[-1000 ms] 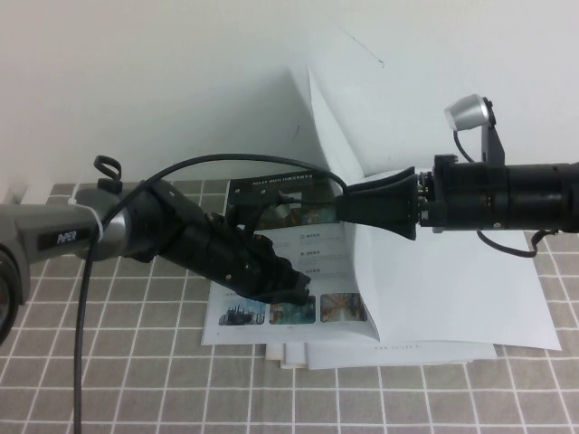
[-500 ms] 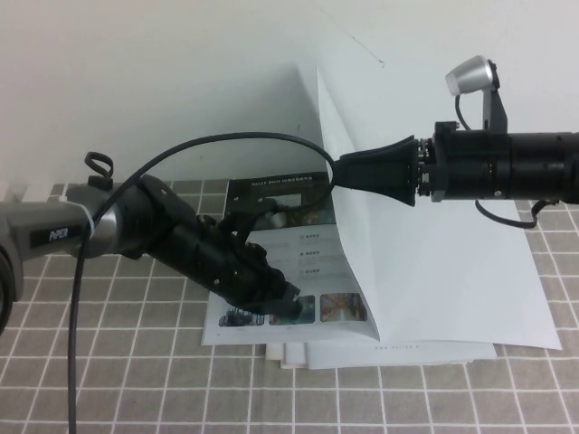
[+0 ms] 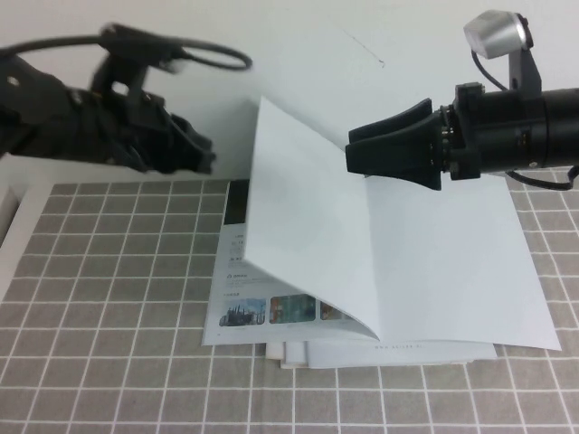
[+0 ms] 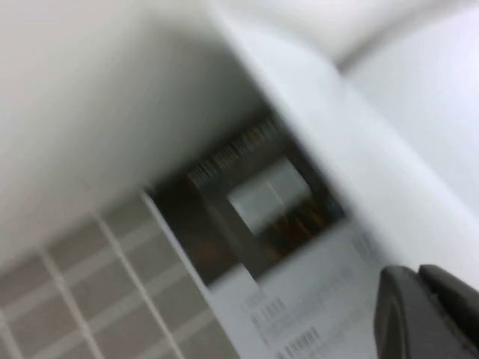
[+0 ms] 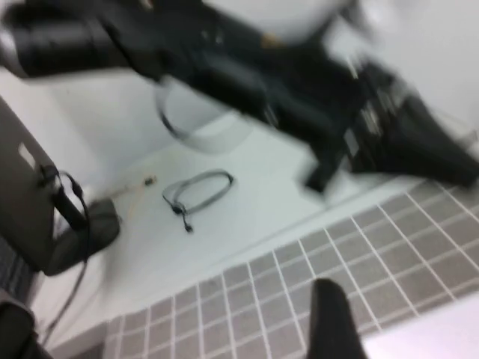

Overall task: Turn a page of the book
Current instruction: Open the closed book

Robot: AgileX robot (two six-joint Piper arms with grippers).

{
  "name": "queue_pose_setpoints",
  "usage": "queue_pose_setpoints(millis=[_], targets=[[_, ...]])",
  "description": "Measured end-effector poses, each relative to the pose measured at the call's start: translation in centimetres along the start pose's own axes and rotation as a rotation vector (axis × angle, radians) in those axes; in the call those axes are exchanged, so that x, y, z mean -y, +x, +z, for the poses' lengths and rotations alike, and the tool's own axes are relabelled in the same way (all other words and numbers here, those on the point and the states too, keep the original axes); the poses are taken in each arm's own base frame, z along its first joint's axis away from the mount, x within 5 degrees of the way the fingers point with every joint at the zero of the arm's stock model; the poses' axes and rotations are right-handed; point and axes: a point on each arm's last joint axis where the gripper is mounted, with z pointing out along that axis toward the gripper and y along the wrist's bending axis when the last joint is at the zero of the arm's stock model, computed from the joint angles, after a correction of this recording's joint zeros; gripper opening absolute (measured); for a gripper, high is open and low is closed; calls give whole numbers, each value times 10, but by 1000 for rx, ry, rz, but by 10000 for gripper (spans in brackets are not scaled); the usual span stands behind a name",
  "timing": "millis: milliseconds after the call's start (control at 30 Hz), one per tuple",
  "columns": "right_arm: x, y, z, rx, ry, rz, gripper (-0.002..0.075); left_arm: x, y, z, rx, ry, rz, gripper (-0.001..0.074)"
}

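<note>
The bench (image 3: 109, 344) carries a grey checked cloth with white grid lines, set against a white wall. The book (image 3: 452, 280) lies open on the cloth, right of centre, its right half a blank white spread lying flat and reaching toward the cloth's right edge. Its left half shows printed matter: a dark banner picture along the far edge, small text below it, and a row of small colour photos near the front edge. A few loose sheets (image 3: 298, 354) stick out from under the book's front edge.

The page (image 3: 312, 226) stands raised from the spine, leaning over toward the left half and hiding much of it; the face turned to the high camera is plain white. Its free edge hangs in the air, and no tool touches it.

The left arm is lifted well above the cloth's far left part, its outline blurred. The left tool (image 3: 194, 149) points toward the page's free edge and stays apart from it; it is clenched, with nothing in it.

The right tool (image 3: 355, 152) hovers above the book's far edge, just beside the page's upper corner, released, with its two black fingers spread and nothing between them.
</note>
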Motion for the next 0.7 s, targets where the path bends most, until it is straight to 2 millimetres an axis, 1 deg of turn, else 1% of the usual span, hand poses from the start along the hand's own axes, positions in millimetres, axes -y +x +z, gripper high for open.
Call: queue_pose_setpoints(millis=[33, 100, 133, 200, 300, 333, 367, 400, 467, 533, 633, 700], targets=[[2, 1, -1, -16, 15, -5, 390, -1, -8, -13, 52, -27, -1, -4], [9, 5, -4, -56, 85, -6, 342, 2, -17, -29, 113, -47, 4, -4], [13, 7, -5, -75, 129, 3, 316, 4, -20, -35, 129, -47, 11, -4], [25, 11, -8, -123, 268, 14, 239, 7, -20, -36, 128, -35, 30, -4], [43, 19, -15, -183, 465, 8, 107, 12, -11, -15, 55, 24, 45, -4], [49, 24, -18, -202, 518, 5, 69, 13, -5, -4, 20, 47, 48, -4], [54, 29, -19, -224, 553, 3, 49, 12, 1, 9, -15, 65, 39, -4], [58, 34, -20, -239, 574, 9, 34, 11, 9, 22, -51, 83, 30, -4], [71, 50, -22, -287, 631, 40, 13, 5, 26, 48, -124, 110, -7, -4], [83, 70, -20, -332, 648, 84, 6, -1, 45, 74, -197, 128, -37, -4], [99, 97, -16, -397, 642, 144, 0, -7, 70, 102, -285, 151, -72, -4], [108, 115, -13, -444, 638, 187, -1, -9, 82, 114, -320, 158, -85, -4]])
